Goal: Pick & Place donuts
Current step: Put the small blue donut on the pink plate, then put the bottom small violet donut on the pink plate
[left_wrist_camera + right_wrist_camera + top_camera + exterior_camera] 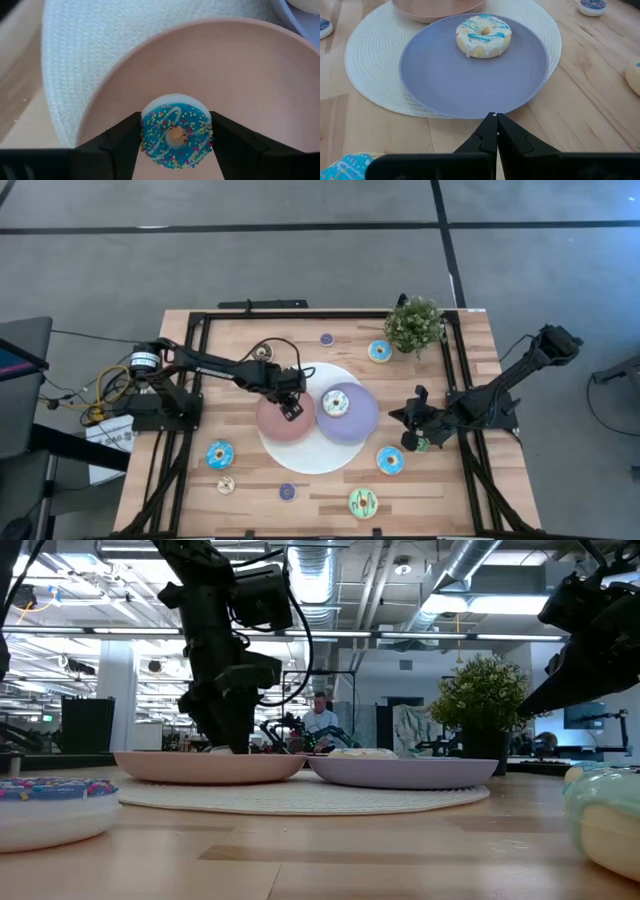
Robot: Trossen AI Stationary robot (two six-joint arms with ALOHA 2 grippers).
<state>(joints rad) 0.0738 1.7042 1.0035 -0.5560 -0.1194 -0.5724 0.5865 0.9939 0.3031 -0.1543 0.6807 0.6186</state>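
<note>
My left gripper (291, 406) is low over the pink plate (272, 425) and is opening around a small blue-iced donut (176, 132) with sprinkles. In the low view the donut's top shows just above the plate's rim (210, 766). Beside it, the purple plate (360, 423) carries a white donut with blue stripes (483, 35). Both plates rest on a round white woven mat (300, 455). My right gripper (495, 120) is shut on nothing, at the table's right side near the purple plate's rim. My left gripper is around the blue donut at two opposite sides of its outer rim (145, 135), one finger (122, 142) on each side. The fingers come from above, pointing steeply down. The donut has its icing up, above the plate's floor; whether it rests on the plate, I cannot tell.
Several more donuts lie loose on the wooden table: blue ones (220, 453) (390, 460) (379, 351), a green one (364, 502), and small ones (287, 492) (327, 339). A potted plant (415, 325) stands at the far right. Black frame rails (455, 360) border the table.
</note>
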